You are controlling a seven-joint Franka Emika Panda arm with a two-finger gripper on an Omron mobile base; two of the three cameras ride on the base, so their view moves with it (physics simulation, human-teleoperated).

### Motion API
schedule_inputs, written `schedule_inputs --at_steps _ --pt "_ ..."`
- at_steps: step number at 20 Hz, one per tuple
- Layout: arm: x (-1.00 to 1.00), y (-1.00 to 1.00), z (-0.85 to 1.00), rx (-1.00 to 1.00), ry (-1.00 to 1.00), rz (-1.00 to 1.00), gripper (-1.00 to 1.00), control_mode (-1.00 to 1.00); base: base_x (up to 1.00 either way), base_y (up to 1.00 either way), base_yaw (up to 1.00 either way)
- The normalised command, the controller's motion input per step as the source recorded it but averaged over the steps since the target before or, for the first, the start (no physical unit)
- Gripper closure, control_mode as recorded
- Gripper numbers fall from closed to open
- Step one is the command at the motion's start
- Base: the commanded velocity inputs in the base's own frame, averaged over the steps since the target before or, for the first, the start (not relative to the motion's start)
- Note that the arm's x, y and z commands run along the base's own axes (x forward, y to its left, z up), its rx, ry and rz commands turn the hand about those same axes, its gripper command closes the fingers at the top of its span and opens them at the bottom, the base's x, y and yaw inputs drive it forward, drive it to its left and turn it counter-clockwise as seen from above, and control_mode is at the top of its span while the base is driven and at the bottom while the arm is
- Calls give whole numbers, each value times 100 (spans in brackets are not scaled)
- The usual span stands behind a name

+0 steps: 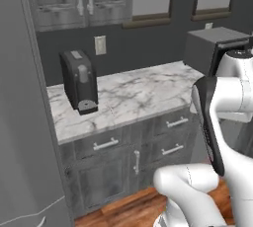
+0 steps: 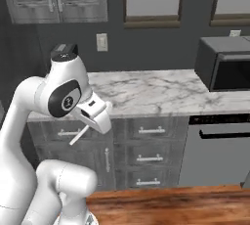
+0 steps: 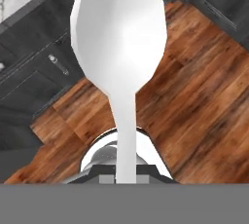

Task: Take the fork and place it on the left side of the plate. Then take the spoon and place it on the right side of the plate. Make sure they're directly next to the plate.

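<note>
The spoon [image 3: 119,33] is pale silver-white with a round bowl, and its thin handle runs down to the bottom of the hand view. In the right base view the spoon [image 2: 78,136] shows as a thin pale stick slanting down-left out of my gripper [image 2: 91,123]. The gripper is shut on the handle and hangs in the air in front of the lower cabinets, well off the marble counter [image 2: 156,92]. The fork and the plate are out of view.
A black appliance [image 1: 79,80] stands at the counter's left end, and a dark microwave [image 2: 225,67] at its right end. Grey drawers and cabinet doors [image 2: 149,146] sit below the counter. Under the hand lies the wooden floor [image 3: 204,96].
</note>
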Motion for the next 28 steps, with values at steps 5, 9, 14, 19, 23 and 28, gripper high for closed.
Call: schedule_inputs --at_steps 5,9,14,19,23,28 --pt "0 0 0 0 0 0 100 100 -48 31 -55" --pt "0 0 0 0 0 0 100 100 -68 28 -50" --pt "0 0 0 0 0 0 100 100 -83 18 -46" --pt "0 0 0 0 0 0 100 100 -93 26 -42" --pt "0 0 0 0 0 0 100 100 -94 45 -33" --pt "0 0 0 0 0 0 100 100 -94 56 -36"
